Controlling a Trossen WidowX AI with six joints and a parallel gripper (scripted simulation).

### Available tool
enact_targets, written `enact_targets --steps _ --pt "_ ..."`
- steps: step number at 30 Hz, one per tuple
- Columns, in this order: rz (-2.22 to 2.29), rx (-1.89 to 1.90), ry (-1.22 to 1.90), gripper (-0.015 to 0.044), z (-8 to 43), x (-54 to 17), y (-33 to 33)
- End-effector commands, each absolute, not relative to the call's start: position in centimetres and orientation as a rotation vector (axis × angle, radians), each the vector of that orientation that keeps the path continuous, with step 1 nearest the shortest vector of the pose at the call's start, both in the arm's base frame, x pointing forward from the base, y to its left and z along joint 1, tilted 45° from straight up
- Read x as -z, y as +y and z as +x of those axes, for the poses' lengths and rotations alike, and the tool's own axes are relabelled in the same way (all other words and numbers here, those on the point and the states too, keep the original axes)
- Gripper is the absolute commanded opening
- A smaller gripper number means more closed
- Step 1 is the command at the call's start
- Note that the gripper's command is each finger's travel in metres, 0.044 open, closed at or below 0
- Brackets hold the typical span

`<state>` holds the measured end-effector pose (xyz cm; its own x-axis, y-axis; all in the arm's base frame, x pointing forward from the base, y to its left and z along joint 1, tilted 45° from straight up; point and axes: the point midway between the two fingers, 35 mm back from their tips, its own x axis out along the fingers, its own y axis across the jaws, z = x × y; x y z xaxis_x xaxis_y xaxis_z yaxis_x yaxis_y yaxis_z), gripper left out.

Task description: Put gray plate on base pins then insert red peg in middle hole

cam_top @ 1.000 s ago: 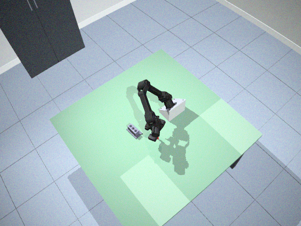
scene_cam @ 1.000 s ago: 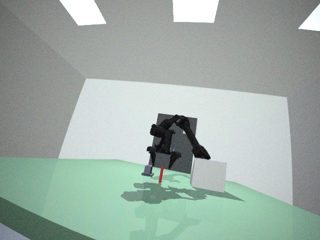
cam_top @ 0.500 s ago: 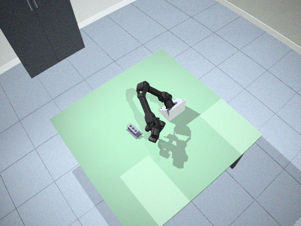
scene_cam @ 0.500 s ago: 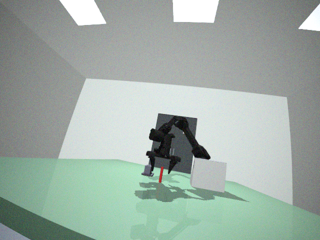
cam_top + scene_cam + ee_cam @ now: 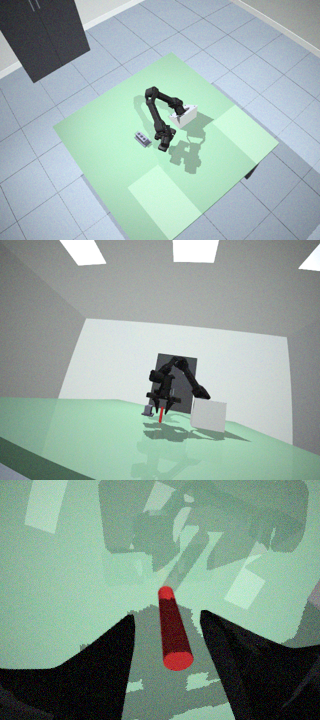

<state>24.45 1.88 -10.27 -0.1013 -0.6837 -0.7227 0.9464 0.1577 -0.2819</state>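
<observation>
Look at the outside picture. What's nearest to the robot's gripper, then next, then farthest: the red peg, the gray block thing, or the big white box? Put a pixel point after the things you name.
1. Red peg (image 5: pixel 161 415) (image 5: pixel 175 625): right at the fingertips.
2. Gray block (image 5: pixel 142 139) (image 5: pixel 148 409): a bit to the picture's left.
3. White box (image 5: pixel 189 117) (image 5: pixel 208 415): farther off, picture's right.
</observation>
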Motion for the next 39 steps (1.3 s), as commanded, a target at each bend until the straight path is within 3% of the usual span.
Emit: enact_targets --steps 1,3,6,39 --pt "0.363 1.425 0.902 0.0073 24.3 10.4 1.7" --pt "0.363 1.425 0.902 0.002 24.3 10.4 1.7" --pt "0.363 1.425 0.902 0.0 24.3 10.4 1.7" --pt "0.367 1.421 0.908 0.0 25.5 5.6 6.9"
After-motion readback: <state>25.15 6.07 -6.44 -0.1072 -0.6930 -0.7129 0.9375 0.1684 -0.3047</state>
